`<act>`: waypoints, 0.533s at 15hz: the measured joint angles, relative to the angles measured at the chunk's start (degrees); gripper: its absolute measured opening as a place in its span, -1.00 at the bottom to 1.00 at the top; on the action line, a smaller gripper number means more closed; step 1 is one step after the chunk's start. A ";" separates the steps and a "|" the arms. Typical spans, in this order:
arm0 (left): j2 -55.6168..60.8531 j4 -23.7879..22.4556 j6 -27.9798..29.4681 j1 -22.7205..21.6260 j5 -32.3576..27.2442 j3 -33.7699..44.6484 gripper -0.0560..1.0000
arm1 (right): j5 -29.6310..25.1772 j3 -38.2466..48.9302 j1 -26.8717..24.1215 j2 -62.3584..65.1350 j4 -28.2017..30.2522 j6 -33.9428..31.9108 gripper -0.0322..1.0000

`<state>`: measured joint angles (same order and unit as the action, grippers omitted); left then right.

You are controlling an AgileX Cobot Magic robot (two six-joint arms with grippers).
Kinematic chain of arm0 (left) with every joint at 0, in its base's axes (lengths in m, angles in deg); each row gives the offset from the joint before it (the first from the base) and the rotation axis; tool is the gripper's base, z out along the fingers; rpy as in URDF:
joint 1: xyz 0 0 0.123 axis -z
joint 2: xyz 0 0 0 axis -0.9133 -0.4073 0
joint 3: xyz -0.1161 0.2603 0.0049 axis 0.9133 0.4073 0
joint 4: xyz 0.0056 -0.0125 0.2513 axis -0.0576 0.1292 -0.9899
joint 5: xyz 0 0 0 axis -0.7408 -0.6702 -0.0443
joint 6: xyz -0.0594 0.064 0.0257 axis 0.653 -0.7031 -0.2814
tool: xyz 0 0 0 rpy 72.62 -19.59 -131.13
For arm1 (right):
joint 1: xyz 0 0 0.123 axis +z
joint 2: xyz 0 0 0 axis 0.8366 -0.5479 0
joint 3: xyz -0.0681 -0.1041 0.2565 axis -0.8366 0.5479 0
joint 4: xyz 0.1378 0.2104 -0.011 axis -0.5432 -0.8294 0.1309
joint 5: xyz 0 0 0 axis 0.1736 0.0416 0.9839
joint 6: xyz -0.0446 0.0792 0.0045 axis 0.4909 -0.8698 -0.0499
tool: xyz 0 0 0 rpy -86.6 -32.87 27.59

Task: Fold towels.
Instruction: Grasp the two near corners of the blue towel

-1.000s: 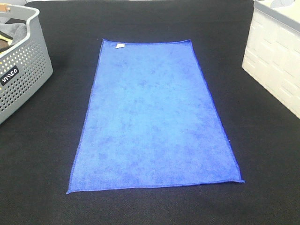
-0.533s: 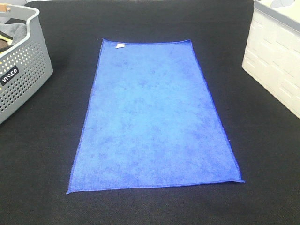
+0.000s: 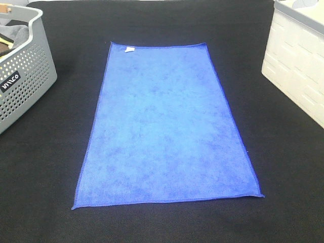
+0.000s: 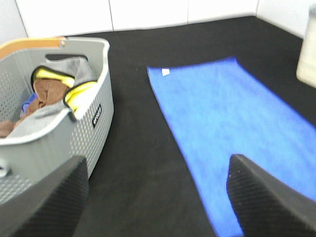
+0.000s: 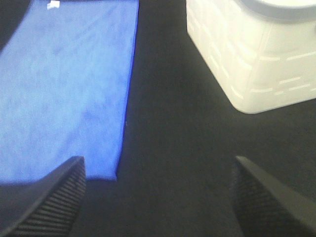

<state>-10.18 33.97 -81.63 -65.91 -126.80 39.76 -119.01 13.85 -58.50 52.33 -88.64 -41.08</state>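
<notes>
A blue towel (image 3: 164,126) lies flat and unfolded on the black table, its long side running away from me, with a small white tag (image 3: 129,49) at its far left corner. It also shows in the left wrist view (image 4: 232,128) and the right wrist view (image 5: 64,84). Neither gripper shows in the high view. My left gripper (image 4: 153,202) is open and empty, held above the table between the grey basket and the towel. My right gripper (image 5: 158,197) is open and empty, held above the table just right of the towel's near right corner.
A grey perforated basket (image 3: 25,81) with several cloths inside stands at the left; it also shows in the left wrist view (image 4: 74,133). A white crate (image 3: 298,66) stands at the right edge and shows in the right wrist view (image 5: 256,54). Black table cover (image 3: 283,167) surrounds the towel.
</notes>
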 joint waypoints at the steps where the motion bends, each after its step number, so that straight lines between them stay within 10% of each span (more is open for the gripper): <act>1: -2.58 0.74 1.49 0.00 3.27 0.00 0.50 | 2.52 0.00 0.00 -2.46 -0.57 -2.18 0.52; 8: -33.40 23.43 3.32 0.00 9.28 0.00 0.50 | 13.12 0.00 0.00 -32.54 -8.88 -5.96 0.52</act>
<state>-43.59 57.41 -78.30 -65.91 -117.52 39.76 -105.88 13.85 -58.50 19.79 -97.52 -47.04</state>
